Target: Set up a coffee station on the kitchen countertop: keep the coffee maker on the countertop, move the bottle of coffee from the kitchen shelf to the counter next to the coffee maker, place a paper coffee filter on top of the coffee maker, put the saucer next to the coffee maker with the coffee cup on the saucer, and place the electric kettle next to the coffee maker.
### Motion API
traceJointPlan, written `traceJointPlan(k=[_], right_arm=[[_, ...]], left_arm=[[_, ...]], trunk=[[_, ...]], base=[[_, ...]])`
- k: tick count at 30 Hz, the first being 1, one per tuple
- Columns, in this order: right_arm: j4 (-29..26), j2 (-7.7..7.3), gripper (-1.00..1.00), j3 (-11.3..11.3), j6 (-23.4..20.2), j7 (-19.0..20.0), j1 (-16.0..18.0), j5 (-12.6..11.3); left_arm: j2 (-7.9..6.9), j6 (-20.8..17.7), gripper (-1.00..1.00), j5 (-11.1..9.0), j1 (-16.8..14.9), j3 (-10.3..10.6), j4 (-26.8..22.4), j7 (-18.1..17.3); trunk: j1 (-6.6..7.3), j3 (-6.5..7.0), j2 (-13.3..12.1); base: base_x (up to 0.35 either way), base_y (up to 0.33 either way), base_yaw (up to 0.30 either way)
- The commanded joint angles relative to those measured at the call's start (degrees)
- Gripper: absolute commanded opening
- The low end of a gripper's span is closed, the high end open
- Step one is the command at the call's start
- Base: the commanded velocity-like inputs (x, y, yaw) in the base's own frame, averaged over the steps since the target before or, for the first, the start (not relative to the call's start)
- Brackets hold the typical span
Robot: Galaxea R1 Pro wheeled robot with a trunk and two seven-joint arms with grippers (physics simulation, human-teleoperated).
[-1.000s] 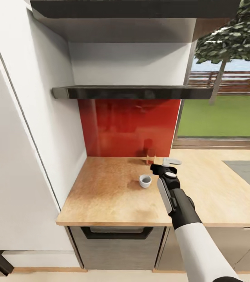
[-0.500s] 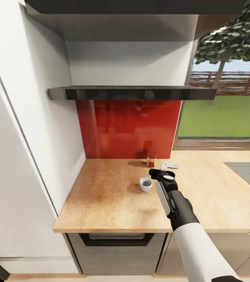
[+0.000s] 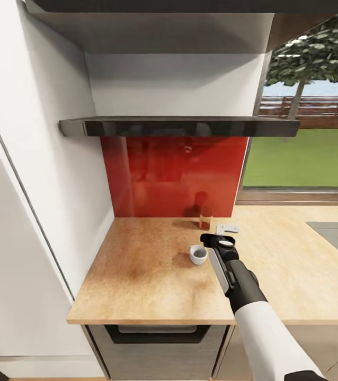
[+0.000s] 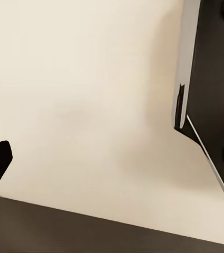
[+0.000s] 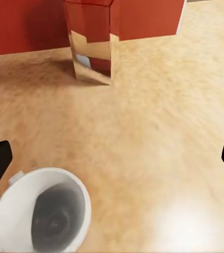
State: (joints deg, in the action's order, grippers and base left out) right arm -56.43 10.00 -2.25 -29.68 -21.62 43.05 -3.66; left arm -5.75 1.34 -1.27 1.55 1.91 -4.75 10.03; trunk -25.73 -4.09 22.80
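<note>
Hovering over the countertop (image 3: 148, 275): right gripper (image 3: 215, 241), fingers spread wide, holding nothing; cup (image 3: 197, 254) upright just beside it on its left; clear glass container ahead at the red backsplash (image 3: 169, 174); left gripper's state cannot be told

A red backsplash (image 3: 171, 177) stood behind the counter, under a dark glossy shelf (image 3: 179, 126). At the foot of the backsplash sat a small clear glass box-like container (image 3: 205, 217) with a shiny lower part, upright. Just at its 4 o'clock was a white part of the right gripper. A window (image 3: 307, 132) at 2 o'clock showed grass, a fence and a tree. A white tall cabinet (image 3: 26, 211) rose at 9 o'clock.
</note>
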Motion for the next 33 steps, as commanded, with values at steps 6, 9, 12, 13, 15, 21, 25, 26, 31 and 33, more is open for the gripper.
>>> traceJointPlan(k=[6,9,12,13,15,21,25,26,31,33], right_arm=[[2.0,0.00,1.00,-0.1,-0.2,-0.4,0.1,-0.4],[3.7,0.00,1.00,-0.1,-0.2,-0.4,0.0,-0.4],[3.9,0.00,1.00,-0.1,-0.2,-0.3,0.0,-0.4],[3.9,0.00,1.00,-0.1,-0.2,-0.3,0.1,-0.4],[4.0,0.00,1.00,-0.1,-0.2,-0.1,0.0,-0.4],[4.0,0.00,1.00,-0.1,-0.2,0.0,0.0,-0.4],[4.1,0.00,1.00,0.0,-0.2,0.0,0.0,-0.4],[4.2,0.00,1.00,0.0,-0.2,0.0,0.0,-0.4],[6.2,0.00,1.00,0.0,-0.2,0.0,0.1,-0.4],[7.0,0.00,1.00,0.0,-0.1,0.0,0.1,-0.4]], left_arm=[[0.11,0.1,1.00,-0.1,0.0,0.2,-0.1,0.2],[0.12,0.1,1.00,-0.1,0.0,0.2,-0.1,0.2],[0.12,0.1,1.00,-0.1,0.0,0.2,-0.1,0.2],[0.12,0.1,1.00,-0.1,0.0,0.2,-0.1,0.2],[0.12,0.1,1.00,-0.1,0.0,0.2,-0.1,0.1],[0.12,0.1,1.00,-0.1,0.0,0.2,-0.1,0.1],[0.12,0.1,1.00,-0.1,0.0,0.2,-0.1,0.1],[0.12,0.1,1.00,-0.1,0.0,0.2,-0.1,0.1],[0.12,0.1,1.00,-0.1,0.0,0.2,-0.1,0.1],[0.12,0.1,1.00,-0.1,0.0,0.2,-0.1,0.1]], trunk=[[-0.06,-0.11,0.1],[-0.06,-0.11,0.1],[-0.06,-0.11,0.1],[-0.06,-0.11,0.1],[-0.06,-0.11,0.1],[-0.06,-0.11,0.1],[-0.06,-0.11,0.1],[-0.06,-0.11,0.1],[-0.06,-0.11,0.1],[-0.06,-0.11,0.1]], base=[[0.036,0.000,0.000],[0.003,0.000,0.000],[0.000,0.000,0.000],[0.000,0.000,0.000],[0.000,0.000,0.000],[0.074,0.000,0.000],[0.214,0.000,0.000],[0.230,0.000,0.000],[0.153,0.000,0.000],[0.044,0.000,0.000]])
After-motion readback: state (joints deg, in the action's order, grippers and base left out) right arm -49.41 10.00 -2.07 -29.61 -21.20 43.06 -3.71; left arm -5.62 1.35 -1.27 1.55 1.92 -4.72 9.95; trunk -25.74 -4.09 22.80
